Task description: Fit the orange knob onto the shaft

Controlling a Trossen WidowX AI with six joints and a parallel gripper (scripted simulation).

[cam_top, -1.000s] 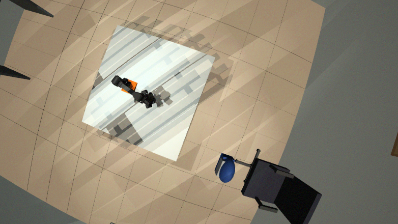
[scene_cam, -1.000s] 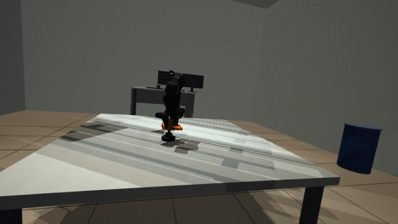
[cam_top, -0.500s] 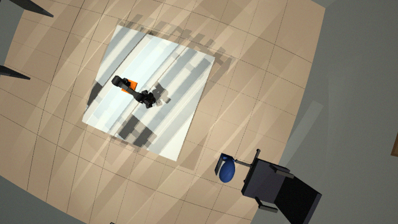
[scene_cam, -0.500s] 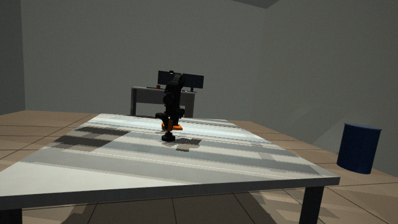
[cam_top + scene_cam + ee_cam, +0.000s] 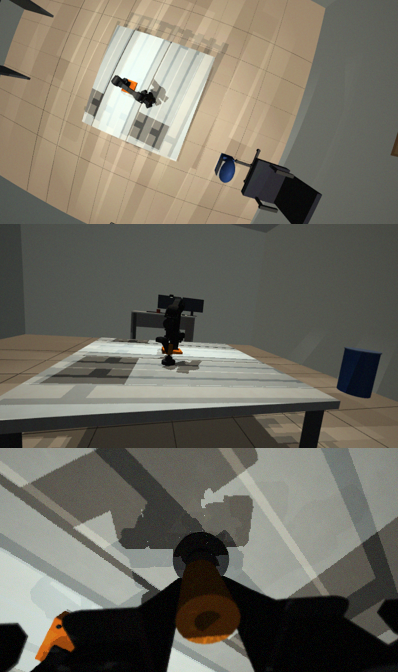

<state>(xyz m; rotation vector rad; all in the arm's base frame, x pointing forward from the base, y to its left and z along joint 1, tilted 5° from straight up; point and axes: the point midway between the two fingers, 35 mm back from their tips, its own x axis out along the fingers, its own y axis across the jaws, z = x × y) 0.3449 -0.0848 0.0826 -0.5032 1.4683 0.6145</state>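
The orange knob point(image 5: 170, 349) point(image 5: 208, 593) is upright between the fingers of my gripper point(image 5: 170, 352) point(image 5: 201, 581), which is shut on it. The round black pedestal point(image 5: 168, 361) point(image 5: 200, 540) stands on the table below. In the exterior view the knob is above the pedestal, with a short dark stretch of the shaft point(image 5: 168, 356) showing between them. In the wrist view the knob's far end overlaps the pedestal's middle. Whether the knob's lower end touches the shaft's top cannot be told. The shaft's flat side is hidden. The top view shows the arm from above, covering knob and pedestal.
The arm's orange base plate point(image 5: 133, 84) point(image 5: 178, 352) point(image 5: 54, 639) lies behind the pedestal on the table point(image 5: 192, 83) point(image 5: 211, 393). Striped shadows cross the table top. A blue bin point(image 5: 227, 170) point(image 5: 359, 372) and a dark chair point(image 5: 264, 178) stand off the table.
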